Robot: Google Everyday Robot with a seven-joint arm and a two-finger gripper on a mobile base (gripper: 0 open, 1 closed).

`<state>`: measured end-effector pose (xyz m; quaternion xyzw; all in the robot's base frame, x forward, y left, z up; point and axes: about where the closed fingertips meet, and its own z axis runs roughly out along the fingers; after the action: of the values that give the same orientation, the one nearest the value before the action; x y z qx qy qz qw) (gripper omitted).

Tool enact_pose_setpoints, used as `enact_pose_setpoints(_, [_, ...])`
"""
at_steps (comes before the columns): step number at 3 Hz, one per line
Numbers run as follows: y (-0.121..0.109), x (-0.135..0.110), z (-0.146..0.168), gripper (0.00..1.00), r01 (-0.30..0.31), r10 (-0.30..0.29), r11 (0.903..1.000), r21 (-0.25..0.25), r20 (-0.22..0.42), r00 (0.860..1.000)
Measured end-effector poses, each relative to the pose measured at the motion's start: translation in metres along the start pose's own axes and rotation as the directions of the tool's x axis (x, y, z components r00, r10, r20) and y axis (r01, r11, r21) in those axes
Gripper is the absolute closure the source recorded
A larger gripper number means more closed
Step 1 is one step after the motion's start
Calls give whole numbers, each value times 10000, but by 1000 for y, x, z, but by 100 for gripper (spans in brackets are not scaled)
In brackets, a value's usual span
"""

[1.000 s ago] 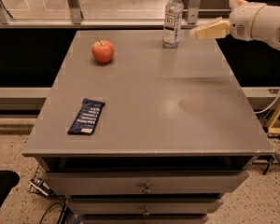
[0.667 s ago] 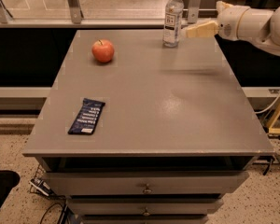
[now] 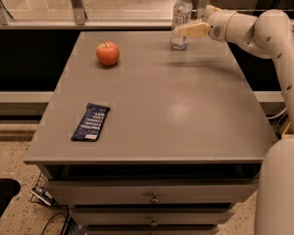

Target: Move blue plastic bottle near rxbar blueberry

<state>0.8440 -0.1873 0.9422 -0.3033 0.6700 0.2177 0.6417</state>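
Note:
The blue plastic bottle (image 3: pixel 181 6), clear with a white cap and white label, stands upright at the table's far edge, right of centre. The rxbar blueberry (image 3: pixel 91 122), a flat dark navy wrapper with white lettering, lies near the front left of the table. My gripper (image 3: pixel 180 30) reaches in from the right at the bottle's lower half. It is open, with one cream finger (image 3: pixel 192 30) crossing in front of the bottle. The other finger is to the right of the bottle. The bottle still rests on the table.
A red apple (image 3: pixel 108 53) sits at the far left of the grey table (image 3: pixel 176 106). My white arm (image 3: pixel 269 33) curves along the table's right side. A railing and glass run behind the far edge. Drawers are below the front edge.
My gripper has moved left from beside the bottle until its finger overlaps the bottle. The bottle, apple and bar have not moved.

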Motion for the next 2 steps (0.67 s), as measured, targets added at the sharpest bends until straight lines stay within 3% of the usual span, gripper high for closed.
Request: enact_pose_setpoints(2, [6,6,28,0,-250,250,9997,0,123,9996])
